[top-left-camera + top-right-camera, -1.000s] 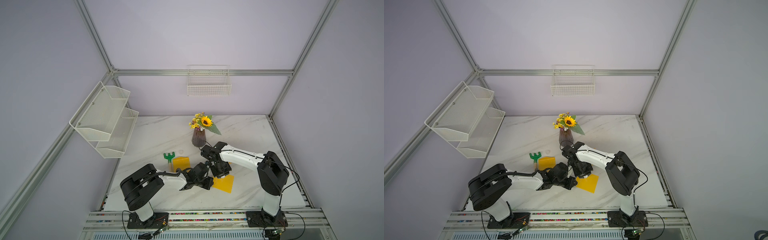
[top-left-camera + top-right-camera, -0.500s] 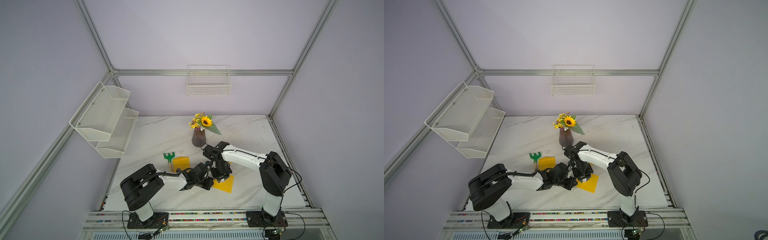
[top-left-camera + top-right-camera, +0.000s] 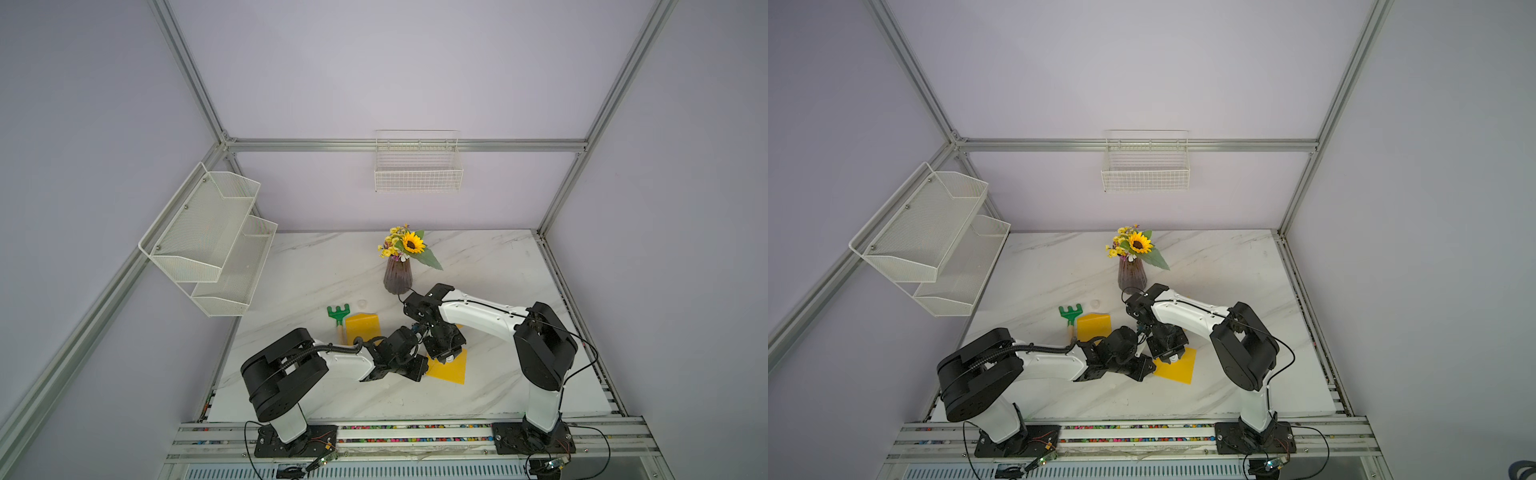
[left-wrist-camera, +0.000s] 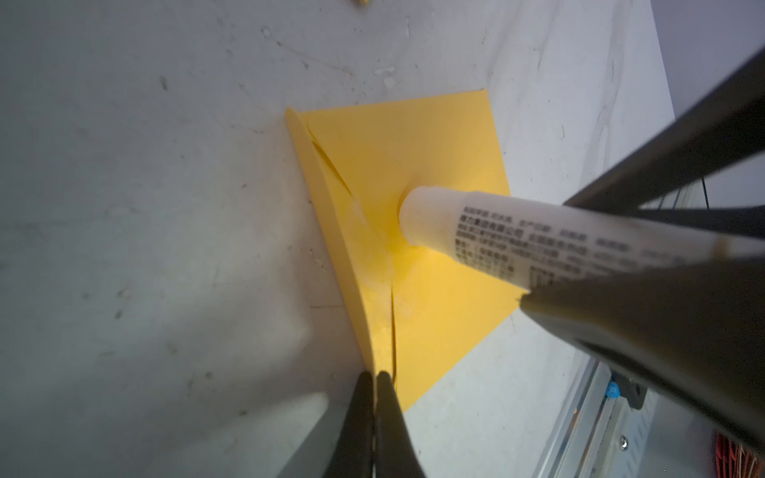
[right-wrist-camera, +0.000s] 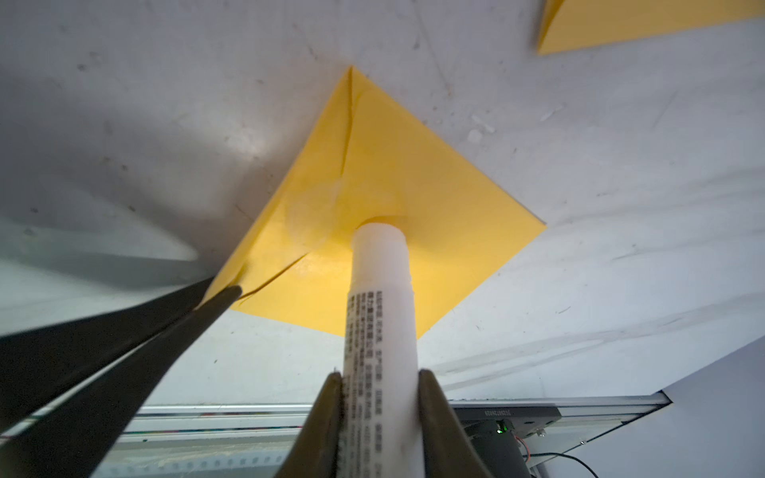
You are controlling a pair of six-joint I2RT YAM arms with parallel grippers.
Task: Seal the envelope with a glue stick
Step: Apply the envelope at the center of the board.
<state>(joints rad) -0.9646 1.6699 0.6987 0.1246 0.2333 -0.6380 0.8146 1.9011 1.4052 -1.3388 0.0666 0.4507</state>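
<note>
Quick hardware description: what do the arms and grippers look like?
Left arm and right arm: white links, bulky black joints. Black ribbed conduit along the left, thin black cable along the right. Left gripper and right gripper: slim, tapered dark fingers.

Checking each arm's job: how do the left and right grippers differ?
The left gripper is shut flat, pinching a corner of the envelope; the right gripper is shut around the thicker glue stick. The left gripper touches the paper itself; the right gripper sits above it, only the stick's tip touching. Both are closed and work on the same envelope.
</note>
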